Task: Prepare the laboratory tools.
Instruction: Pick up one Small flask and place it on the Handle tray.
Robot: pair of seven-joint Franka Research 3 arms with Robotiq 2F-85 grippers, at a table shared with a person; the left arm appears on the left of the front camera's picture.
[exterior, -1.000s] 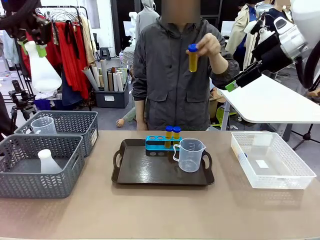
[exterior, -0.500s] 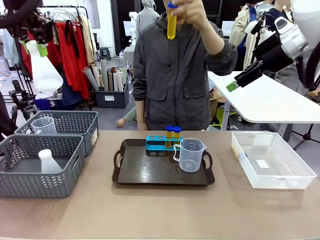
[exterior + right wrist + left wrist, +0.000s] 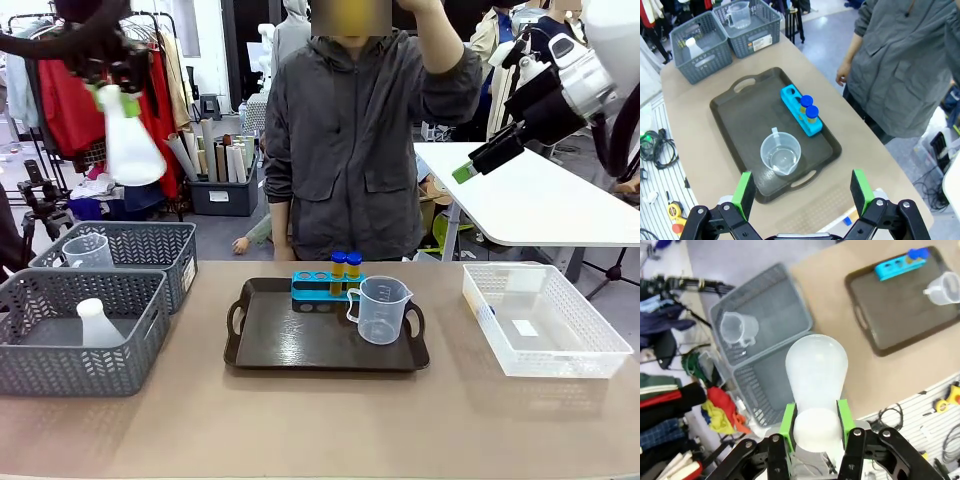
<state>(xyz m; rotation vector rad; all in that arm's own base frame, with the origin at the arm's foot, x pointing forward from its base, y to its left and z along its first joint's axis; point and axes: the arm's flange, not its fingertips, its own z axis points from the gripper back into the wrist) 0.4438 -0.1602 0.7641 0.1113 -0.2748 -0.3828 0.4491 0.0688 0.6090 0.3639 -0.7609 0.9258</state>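
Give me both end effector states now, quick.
Left end effector: closed on the white conical flask.
Right end effector: open, holding nothing.

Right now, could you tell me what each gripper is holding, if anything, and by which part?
The left gripper holds the translucent white conical flask by its neck. The right gripper is open and holds nothing.

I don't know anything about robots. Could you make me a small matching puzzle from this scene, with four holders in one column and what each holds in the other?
Holders:
1. tube rack
2. far grey basket
3. left gripper
4. right gripper

Contents:
A. nothing, fingers open
B. two blue-capped yellow tubes
C. a clear beaker
D. a white conical flask, gripped at its neck

Pairs: 1-B, 2-C, 3-D, 4-A
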